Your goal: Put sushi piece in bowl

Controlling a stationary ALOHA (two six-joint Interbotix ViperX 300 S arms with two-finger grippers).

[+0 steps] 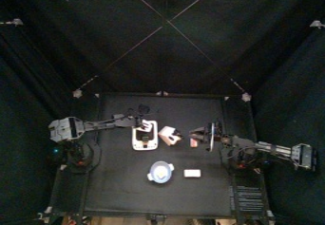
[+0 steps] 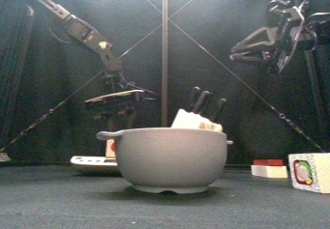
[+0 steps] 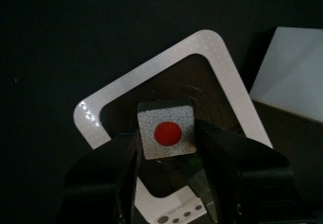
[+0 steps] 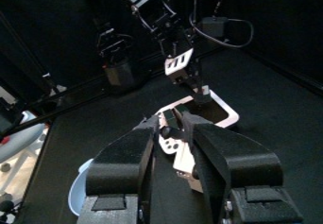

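The sushi piece [image 3: 167,130], a white square with a red centre, lies on the dark floor of the white tray [image 3: 190,53]. My left gripper [image 3: 168,148] hangs over the tray [image 1: 143,139] and is open, one jaw on each side of the sushi piece. The pale blue-grey bowl [image 1: 160,172] stands nearer the table's front, apart from the tray, and it fills the middle of the front view [image 2: 168,163]. My right gripper [image 1: 200,134] hovers just right of the tray, and a white thing shows close in front of it [image 4: 173,138].
A pale knife block with black-handled knives stands beside the tray, between the two grippers [image 1: 168,131]. Right of the bowl sit a small white block with a red top [image 2: 268,167] and a printed box [image 2: 310,172]. Black curtains close in the table.
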